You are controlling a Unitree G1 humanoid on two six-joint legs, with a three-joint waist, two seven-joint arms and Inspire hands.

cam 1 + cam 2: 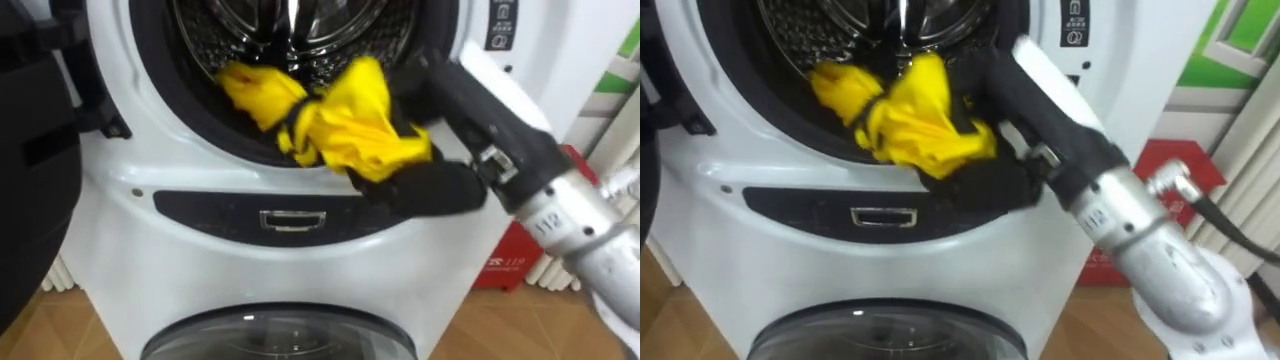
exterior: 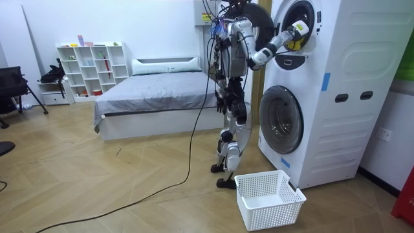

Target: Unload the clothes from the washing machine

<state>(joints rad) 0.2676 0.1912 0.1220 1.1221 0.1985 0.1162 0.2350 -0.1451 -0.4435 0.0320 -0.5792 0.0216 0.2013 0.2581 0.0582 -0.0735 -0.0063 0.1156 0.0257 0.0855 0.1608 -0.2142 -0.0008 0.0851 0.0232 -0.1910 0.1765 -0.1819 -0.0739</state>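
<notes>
Crumpled yellow garment [image 1: 350,125], bright, bunched, deeply folded

- The washing machine [image 1: 110,190] casing is presenting smooth, glossy white plastic.
- Its drum [image 1: 195,35] is showing perforated, shiny metal.
- The cloth [image 1: 355,120] is appearing as matt, creased yellow fabric.
- The basket [image 2: 268,197] is showing white lattice plastic.
- The floor [image 2: 97,181] is displaying smooth wood.

Right arm reaches forward, right hand [image 1: 432,188] clenched on yellow cloth [image 1: 352,125].

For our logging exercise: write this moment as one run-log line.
right hand: grips cloth | cloth: at drum mouth | basket: on floor
</notes>
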